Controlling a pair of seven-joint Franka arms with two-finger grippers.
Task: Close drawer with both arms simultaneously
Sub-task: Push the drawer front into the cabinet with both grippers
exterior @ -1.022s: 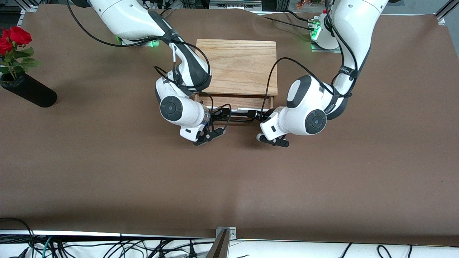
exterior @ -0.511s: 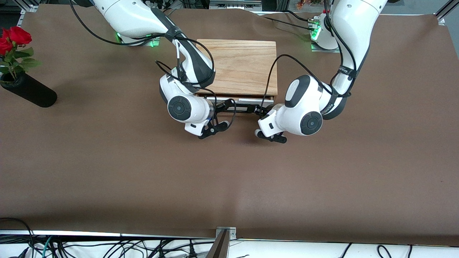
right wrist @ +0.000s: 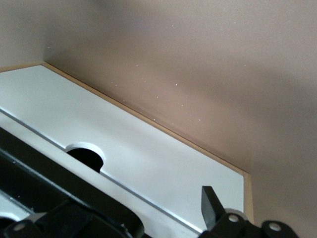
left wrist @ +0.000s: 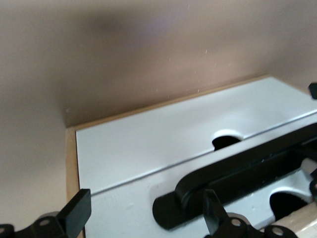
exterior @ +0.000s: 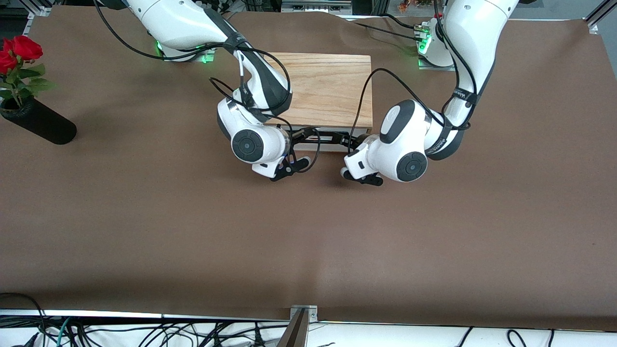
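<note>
Drawer (exterior: 330, 146) is seen pushed nearly all the way into the box (exterior: 328, 86), only its white front showing. Left gripper (left wrist: 144, 201) is spread open around one end of the handle (left wrist: 247, 168). Right gripper (exterior: 300, 137) is held open-fingered at the other end.

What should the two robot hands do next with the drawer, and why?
Probably give one last small push together, then stop. The drawer looks almost fully inside the wooden box, with only its white front and black handle showing. The left gripper and right gripper are both at that handle.
</note>
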